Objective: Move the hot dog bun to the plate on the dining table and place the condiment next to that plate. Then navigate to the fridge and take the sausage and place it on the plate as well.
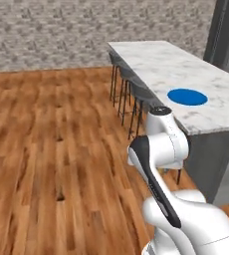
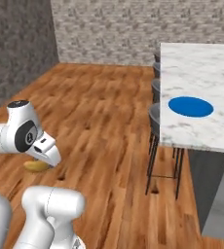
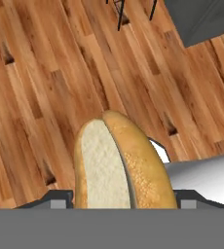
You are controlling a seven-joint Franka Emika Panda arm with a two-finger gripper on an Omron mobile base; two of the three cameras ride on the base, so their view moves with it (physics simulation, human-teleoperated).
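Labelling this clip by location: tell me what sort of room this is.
Probably a home dining area or open kitchen: a long marble-topped dining table with grey stools along one side, a blue plate on it, a wood plank floor and a stone-brick wall.

The dining table (image 1: pixel 206 79) has a smooth white marble top with faint grey veins, over a flat matt grey base. On it the plate (image 1: pixel 187 96) looks plain, even blue — no gloss visible. The floor (image 1: pixel 47 149) is warm brown wooden planks with dark knots. The back wall (image 2: pixel 114 29) is rough grey brick. The hot dog bun (image 3: pixel 121 165) shows a speckled golden crust and a pale, matt crumb.
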